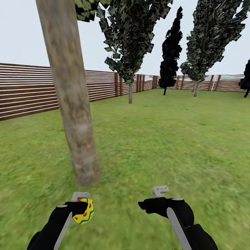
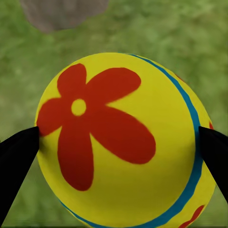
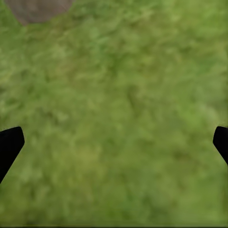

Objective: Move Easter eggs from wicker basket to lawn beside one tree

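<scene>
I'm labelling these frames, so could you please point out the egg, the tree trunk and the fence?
egg (image 2: 118,142): left wrist view, its yellow shell below the red flower.
tree trunk (image 1: 71,104): head view, mid-trunk bark.
fence (image 1: 27,90): head view, its left slats.

From my remote seat, I look across a garden under a pale, overcast sky: a brown slatted fence (image 1: 31,90) lines the far edges, with thin-trunked grey-green trees (image 1: 130,41) and a dark narrow cypress (image 1: 171,52) standing before it.
</scene>
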Motion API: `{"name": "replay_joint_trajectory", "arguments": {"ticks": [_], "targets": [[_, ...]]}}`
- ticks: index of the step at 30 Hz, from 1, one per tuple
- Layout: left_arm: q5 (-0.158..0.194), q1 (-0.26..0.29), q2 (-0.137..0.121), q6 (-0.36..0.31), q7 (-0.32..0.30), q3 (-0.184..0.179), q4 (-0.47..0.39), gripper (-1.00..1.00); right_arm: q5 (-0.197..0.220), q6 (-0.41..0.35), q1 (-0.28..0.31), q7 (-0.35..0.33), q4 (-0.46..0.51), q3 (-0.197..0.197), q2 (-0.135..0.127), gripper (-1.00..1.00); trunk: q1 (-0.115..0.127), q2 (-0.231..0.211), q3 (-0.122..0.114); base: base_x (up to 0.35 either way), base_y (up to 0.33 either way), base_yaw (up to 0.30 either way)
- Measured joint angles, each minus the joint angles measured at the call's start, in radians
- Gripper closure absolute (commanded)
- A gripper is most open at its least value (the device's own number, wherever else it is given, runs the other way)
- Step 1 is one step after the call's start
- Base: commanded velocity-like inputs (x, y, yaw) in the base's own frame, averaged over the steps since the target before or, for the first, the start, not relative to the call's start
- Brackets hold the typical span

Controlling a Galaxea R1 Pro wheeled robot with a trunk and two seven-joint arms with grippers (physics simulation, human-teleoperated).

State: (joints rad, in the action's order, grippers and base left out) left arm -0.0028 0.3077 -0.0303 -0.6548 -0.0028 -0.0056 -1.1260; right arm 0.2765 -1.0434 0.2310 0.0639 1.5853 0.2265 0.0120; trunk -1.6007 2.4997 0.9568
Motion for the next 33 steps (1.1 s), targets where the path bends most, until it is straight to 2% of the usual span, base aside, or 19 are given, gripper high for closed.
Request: {"name": "replay_joint_trajectory", "arguments": {"ticks": [13, 18, 26, 33], "targets": [[0.000, -0.001, 0.000, 0.002, 0.000, 0.000, 0.001, 1.00, 0.000, 0.000, 0.000, 0.000, 0.000, 0.017, 0.000, -1.00, -0.006, 0.003, 0.071, 0.000, 0.000, 0.000], [-0.001, -0.001, 0.000, 0.041, 0.000, 0.000, 0.001, 1.00, 0.000, 0.001, 0.000, 0.000, -0.001, 0.019, 0.000, -1.00, -0.008, 0.004, 0.099, 0.000, 0.000, 0.000], [0.002, 0.010, 0.003, 0.047, -0.014, -0.001, -0.008, 1.00, 0.000, 0.001, 0.000, 0.000, 0.000, 0.019, -0.001, -1.00, -0.012, 0.006, 0.143, 0.000, 0.000, 0.000], [-0.001, 0.023, 0.026, 0.057, -0.017, -0.001, 0.001, 1.00, -0.001, 0.001, 0.000, 0.000, 0.000, 0.019, -0.001, -1.00, -0.015, 0.008, 0.181, 0.000, 0.000, 0.000]]}}
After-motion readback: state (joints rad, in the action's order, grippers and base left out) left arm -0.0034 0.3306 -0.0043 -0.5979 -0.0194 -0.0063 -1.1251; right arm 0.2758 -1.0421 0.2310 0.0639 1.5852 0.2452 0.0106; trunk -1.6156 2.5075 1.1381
